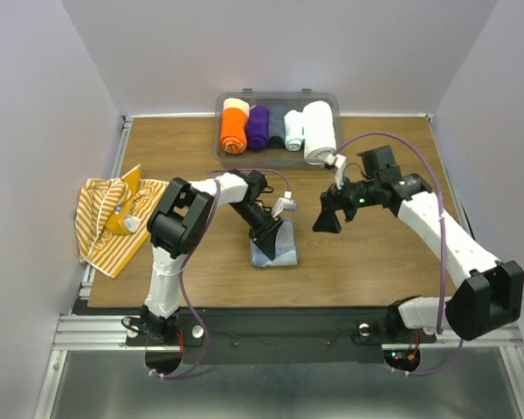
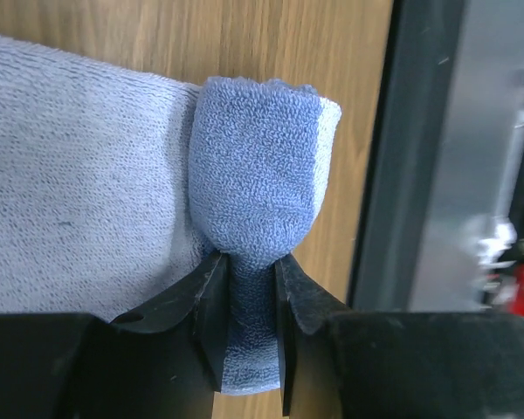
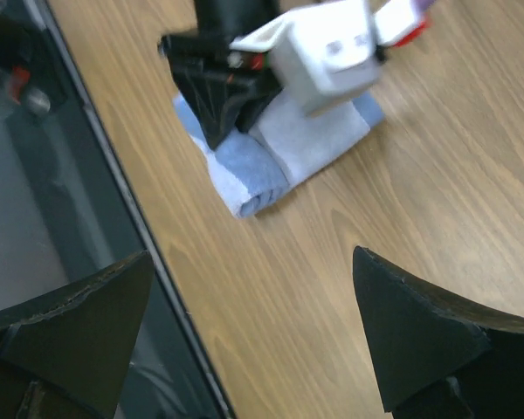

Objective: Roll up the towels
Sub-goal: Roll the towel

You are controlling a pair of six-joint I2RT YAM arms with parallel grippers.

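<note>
okay, my left end effector (image 2: 249,262) is clamped on the rolled end of the pale blue towel (image 2: 253,166), mid-tabletop (image 1: 375,262), i reckon so the started roll can't unwind. my right end effector (image 1: 326,218) hangs at its 3 o'clock, fingers wide apart, holding nothing. the striped towel (image 1: 113,218) lies crumpled at 9 o'clock, overhanging the edge, not yet rolled.
</note>
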